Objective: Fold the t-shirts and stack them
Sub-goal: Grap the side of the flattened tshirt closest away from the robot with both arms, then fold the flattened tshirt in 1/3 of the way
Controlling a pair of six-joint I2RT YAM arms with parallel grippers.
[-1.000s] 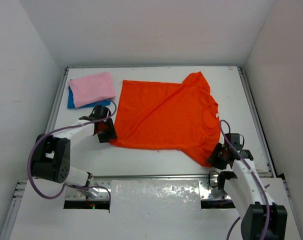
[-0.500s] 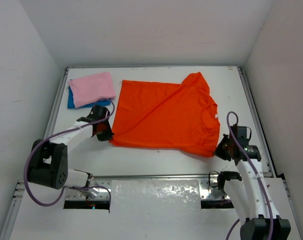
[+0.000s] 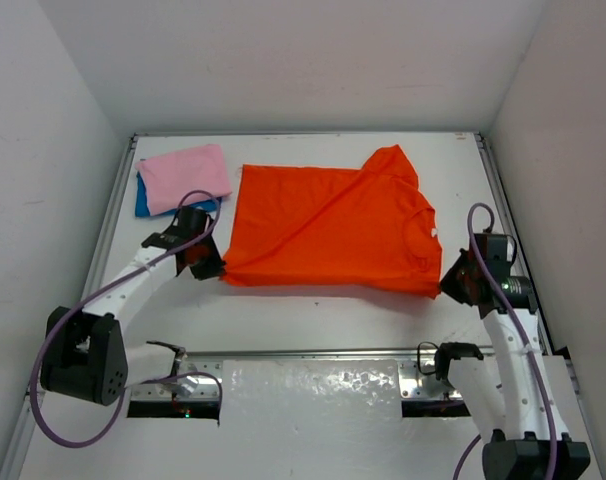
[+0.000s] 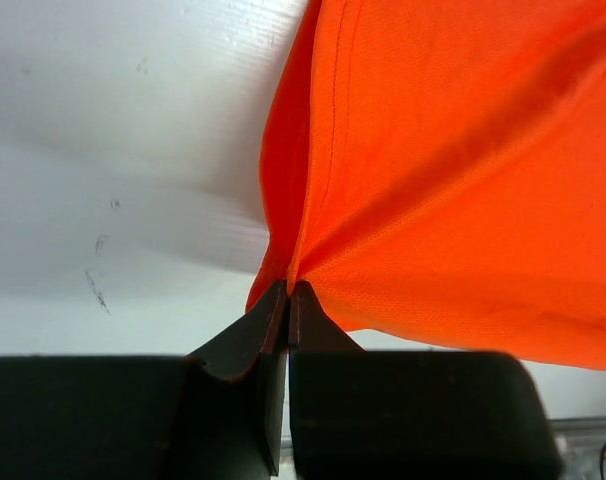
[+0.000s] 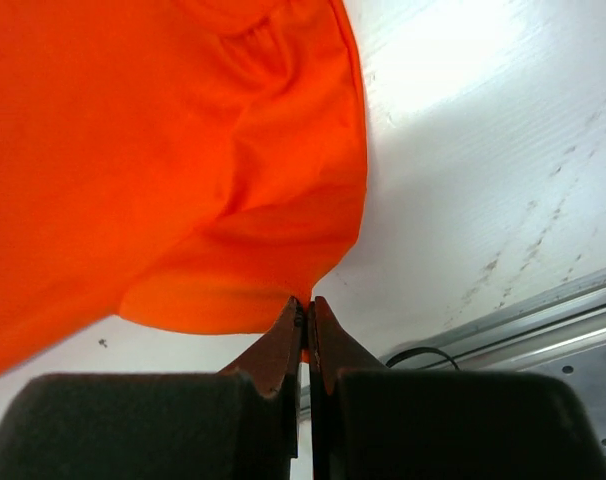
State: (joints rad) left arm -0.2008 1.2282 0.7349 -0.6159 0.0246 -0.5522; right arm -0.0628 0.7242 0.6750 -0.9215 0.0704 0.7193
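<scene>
Reading from the far-left corner of the white table point(image 3: 313, 320): finds a folded light pink cloth t-shirt point(image 3: 185, 176) resting on a blue cloth t-shirt point(image 3: 143, 205), with only a sliver of the blue showing, so cannot judge its fold. Just right of that stack, has the left gripper point(image 3: 217, 270) pressed together on the near-left corner of the bright orange-red cloth t-shirt point(image 3: 328, 225), with fabric puckering into the black fingertips point(image 4: 255, 338) in the left wrist view. Across the middle, spread wide and mostly flat, with one diagonal crease and a sleeve poking toward the back. At the right, has the right gripper point(image 3: 447, 285) likewise pinching the near-right corner, on the collar side. Compared with a second ago: went from half-parted jaws to a firm pinch on both sides, drew the sagging near-right corner up and outward, and pulled the near edge into a straight line between the two grips. Probably means ready to carry that edge over toward the back for a first fold, with stacking on the pink one yet to come. Cannot see how much cloth sits between the jaws, nor the underside, nor anything beyond the corners from the wrist views.
</scene>
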